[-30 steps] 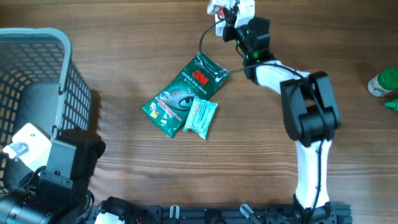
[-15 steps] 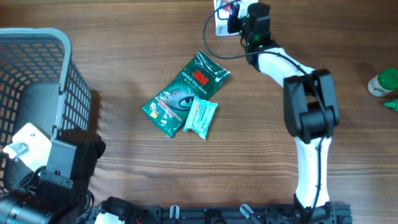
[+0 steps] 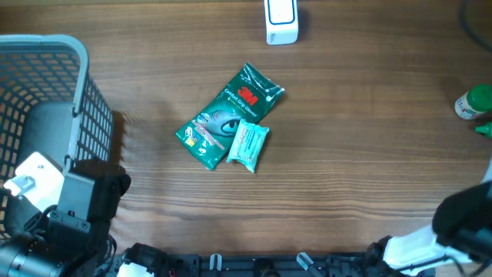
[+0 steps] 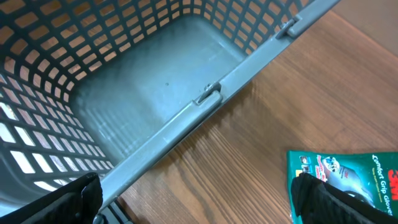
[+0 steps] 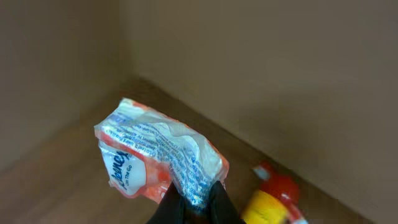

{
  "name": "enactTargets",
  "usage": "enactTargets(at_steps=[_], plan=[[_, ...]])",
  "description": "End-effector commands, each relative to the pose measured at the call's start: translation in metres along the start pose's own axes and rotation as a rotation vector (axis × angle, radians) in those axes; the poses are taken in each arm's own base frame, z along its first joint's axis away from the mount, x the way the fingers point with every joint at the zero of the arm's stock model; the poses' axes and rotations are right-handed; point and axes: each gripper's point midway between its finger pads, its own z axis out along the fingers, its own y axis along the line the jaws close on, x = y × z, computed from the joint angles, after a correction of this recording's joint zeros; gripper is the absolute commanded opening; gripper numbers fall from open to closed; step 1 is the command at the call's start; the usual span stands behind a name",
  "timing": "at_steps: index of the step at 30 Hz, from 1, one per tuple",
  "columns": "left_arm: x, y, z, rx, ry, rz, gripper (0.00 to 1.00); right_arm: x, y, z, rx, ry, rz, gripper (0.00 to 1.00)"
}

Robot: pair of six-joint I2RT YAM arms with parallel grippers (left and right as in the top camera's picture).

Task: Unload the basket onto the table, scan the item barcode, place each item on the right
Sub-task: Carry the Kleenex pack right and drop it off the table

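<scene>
Wooden table (image 3: 369,123): the right gripper (image 5: 193,202), clenched on the orange packet (image 5: 158,155), has left the scanner (image 3: 280,21) at the far edge for the right side; scan likely done. Left gripper (image 4: 199,199) gapes idle.

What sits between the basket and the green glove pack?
Nothing: bare table separates the basket from the green glove pack, seen overhead and in the left wrist view.

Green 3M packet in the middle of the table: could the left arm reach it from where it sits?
Probably yes. The left tool is open, the green 3M packet lies on bare wood beyond the basket, and nothing stands between them. A small teal pack overlaps one edge.
</scene>
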Motion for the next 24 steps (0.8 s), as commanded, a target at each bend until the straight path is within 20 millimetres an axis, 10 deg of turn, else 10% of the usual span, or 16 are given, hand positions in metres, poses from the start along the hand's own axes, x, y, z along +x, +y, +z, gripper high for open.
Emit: enactTargets(at_steps=[1,7,9,10,12,19,24], plan=[[-0.003,0.003,0.0,-0.01,-0.015,-0.017,1.0,0.076,-0.034,0.082,0.057,0.207,0.069,0.05],[-0.003,0.003,0.0,-0.01,-0.015,-0.018,1.0,0.172,-0.024,0.138,-0.012,0.437,0.053,0.12],[-0.003,0.003,0.0,-0.01,-0.015,-0.017,1.0,0.168,-0.024,0.135,-0.02,0.437,0.055,0.44],[-0.003,0.003,0.0,-0.01,-0.015,-0.017,1.0,0.163,-0.024,0.131,-0.024,0.432,0.058,0.86],[-0.003,0.003,0.0,-0.01,-0.015,-0.017,1.0,0.148,-0.013,0.12,-0.105,0.413,0.082,1.0],[-0.003,0.003,0.0,-0.01,-0.015,-0.018,1.0,0.067,0.086,-0.021,-0.851,0.448,0.301,1.0],[-0.003,0.003,0.0,-0.01,-0.015,-0.017,1.0,0.124,0.162,-0.131,-1.113,0.772,0.179,1.0]])
